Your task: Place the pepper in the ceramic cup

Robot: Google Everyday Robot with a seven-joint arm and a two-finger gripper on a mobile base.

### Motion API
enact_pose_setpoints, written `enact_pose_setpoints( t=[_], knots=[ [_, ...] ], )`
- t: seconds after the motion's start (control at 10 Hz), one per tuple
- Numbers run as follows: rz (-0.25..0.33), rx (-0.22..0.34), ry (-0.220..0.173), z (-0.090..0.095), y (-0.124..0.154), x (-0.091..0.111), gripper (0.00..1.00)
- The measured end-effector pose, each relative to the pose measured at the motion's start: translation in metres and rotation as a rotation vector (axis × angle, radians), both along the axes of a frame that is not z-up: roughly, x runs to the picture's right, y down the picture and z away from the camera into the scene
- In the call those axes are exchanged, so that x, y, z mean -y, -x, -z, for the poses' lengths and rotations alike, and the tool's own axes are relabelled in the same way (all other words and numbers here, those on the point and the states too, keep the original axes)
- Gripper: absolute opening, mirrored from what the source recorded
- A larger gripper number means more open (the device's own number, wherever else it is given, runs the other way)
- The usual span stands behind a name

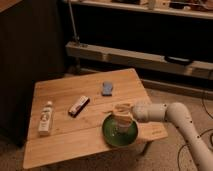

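So the gripper (121, 111) hangs right over the ceramic cup (122, 125), which sits directly beneath it on the green saucer (113, 137), probably lined up for a drop. Can't make out the pepper, but the gripper's opening. Arm (165, 112) reaches in from its right, roughly level.

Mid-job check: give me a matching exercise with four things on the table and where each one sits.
Things:
1. bottle
2. blue pad
3. cup
4. gripper

Places:
A. on the green saucer
B. left edge of the table
C. just above the cup
D. far side of the table, near the middle

Pairs: 1-B, 2-D, 3-A, 4-C
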State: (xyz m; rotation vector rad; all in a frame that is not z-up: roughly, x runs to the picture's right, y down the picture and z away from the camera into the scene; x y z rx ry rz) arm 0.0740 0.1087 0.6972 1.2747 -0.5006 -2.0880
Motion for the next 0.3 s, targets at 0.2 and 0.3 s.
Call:
enact_pose_setpoints(
  t=[0.2,0.3],
  knots=[
    [-0.027,-0.009,0.011,-0.0019,-0.0021,0.0003,0.8],
    [-0.036,-0.013,0.015,-0.0022,-0.0042,0.0006,0.8]
  ],
)
